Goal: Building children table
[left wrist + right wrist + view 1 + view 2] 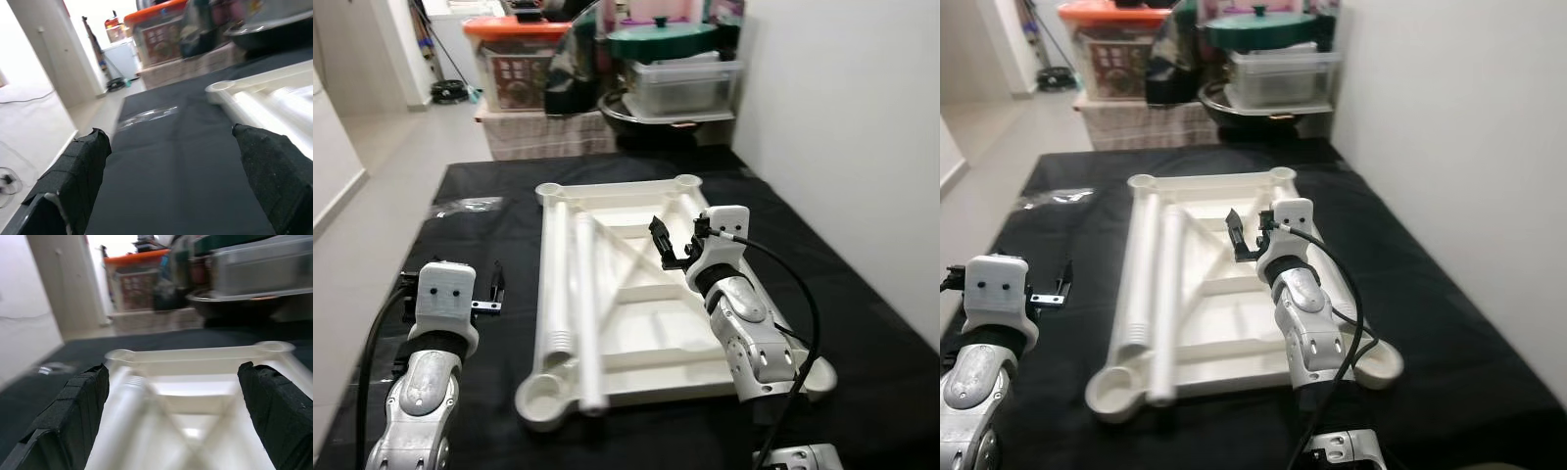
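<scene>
— Black cloth (862, 323) covers our work surface, with storage bins (514, 59) stacked beyond its far edge. Where do we stand?

— Our right gripper (672, 241) hovers over the middle of the upturned white tabletop (651, 294), fingers spread and holding nothing. Our left gripper (493, 290) is also spread and empty, over bare cloth just beside the tabletop's left edge.

— And the legs?

— Two white legs (576, 294) lie side by side along the tabletop's left side, with a narrow gap between them. None is fitted yet, we judge; the corner sockets (544, 399) look vacant.

— So which step are we on?

— Early: picking up the first leg, we think. Next we'd need one gripper to drop onto a leg, close around it, stand it upright and seat its end in a corner socket. Round legs may roll.

— Anything else nearby?

— A clear plastic bag (470, 205) lies on the cloth, well apart.
</scene>
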